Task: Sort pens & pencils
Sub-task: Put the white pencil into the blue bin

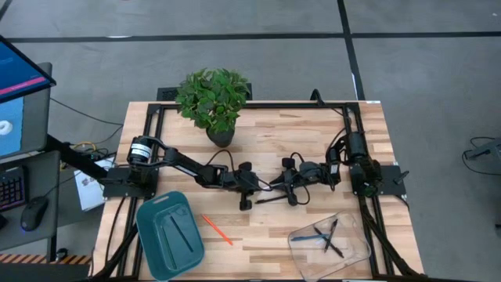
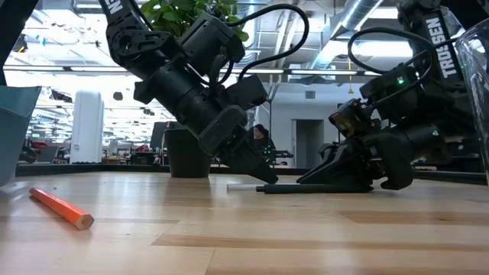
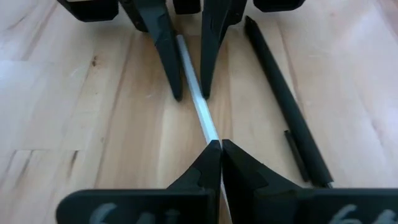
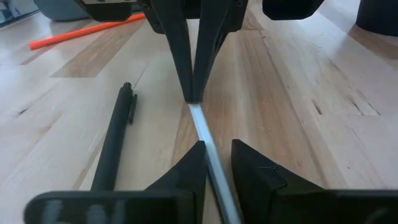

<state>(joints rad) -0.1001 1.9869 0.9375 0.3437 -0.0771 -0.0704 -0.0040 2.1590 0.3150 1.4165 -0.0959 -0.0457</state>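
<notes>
A whitish pen [image 3: 198,106] lies on the wooden table between my two grippers, which face each other at the table's middle. My left gripper [image 3: 221,148] is shut on it. My right gripper [image 4: 217,157] is open, one finger on each side of the same pen; I cannot tell whether they touch it. A black pen [image 3: 283,99] lies flat on the table beside them. An orange pencil [image 1: 218,230] lies nearer the front edge. My left gripper pinches the whitish pen's shaft [image 3: 211,138] between its two fingertips. The fingers slant down from the table's left and lie along the pen. The pen lies flat on the table, one short end [image 2: 238,186] showing past the fingertips.
A teal tray [image 1: 156,243] at the front left holds dark pens. A clear container [image 1: 352,249] at the front right holds a blue pen and black ones. A potted plant [image 1: 213,102] stands at the far edge.
</notes>
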